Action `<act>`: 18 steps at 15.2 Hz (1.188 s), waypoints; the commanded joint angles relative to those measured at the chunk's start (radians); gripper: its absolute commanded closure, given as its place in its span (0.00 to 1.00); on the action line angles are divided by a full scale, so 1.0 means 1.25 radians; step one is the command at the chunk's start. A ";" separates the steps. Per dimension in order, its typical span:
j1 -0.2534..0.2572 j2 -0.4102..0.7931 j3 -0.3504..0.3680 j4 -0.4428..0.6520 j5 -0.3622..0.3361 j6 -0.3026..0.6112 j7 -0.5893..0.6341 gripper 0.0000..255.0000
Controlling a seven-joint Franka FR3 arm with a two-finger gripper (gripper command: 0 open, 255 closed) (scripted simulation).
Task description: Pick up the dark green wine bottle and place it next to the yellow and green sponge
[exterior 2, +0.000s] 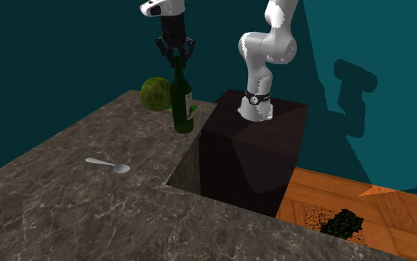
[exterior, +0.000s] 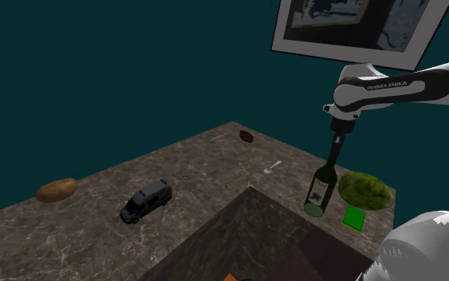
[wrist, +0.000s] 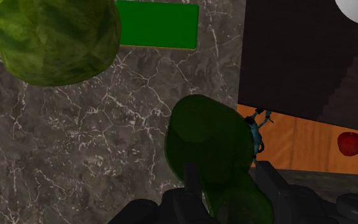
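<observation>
Dark green wine bottle [exterior: 320, 190] is upright at the edge of a grey marbled counter [exterior: 95, 231], close to the robot's dark stand [exterior: 262, 231]. The black gripper [exterior: 336, 150] reaches down from above, its jaws clamped on the bottle's neck. Whether the base rests on the counter or hangs just above it cannot be told. Just beside the bottle lie a flat green sponge [exterior: 355, 217] and a round green cabbage [exterior: 364, 190]. A spoon [exterior: 273, 166] lies near; a toy van [exterior: 145, 199] and a potato [exterior: 56, 189] sit well apart.
</observation>
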 commanded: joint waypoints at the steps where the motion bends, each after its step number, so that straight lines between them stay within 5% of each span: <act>1: 0.000 0.000 0.000 0.000 0.000 0.000 0.000 1.00; 2: 0.000 0.000 0.000 0.000 0.000 0.000 0.000 0.00; 7: 0.000 0.000 0.000 0.000 0.000 0.000 0.000 0.00; 11: 0.008 -0.004 0.017 0.097 0.014 -0.102 -0.004 0.00; 18: 0.008 -0.004 0.017 0.097 0.014 -0.102 -0.004 0.00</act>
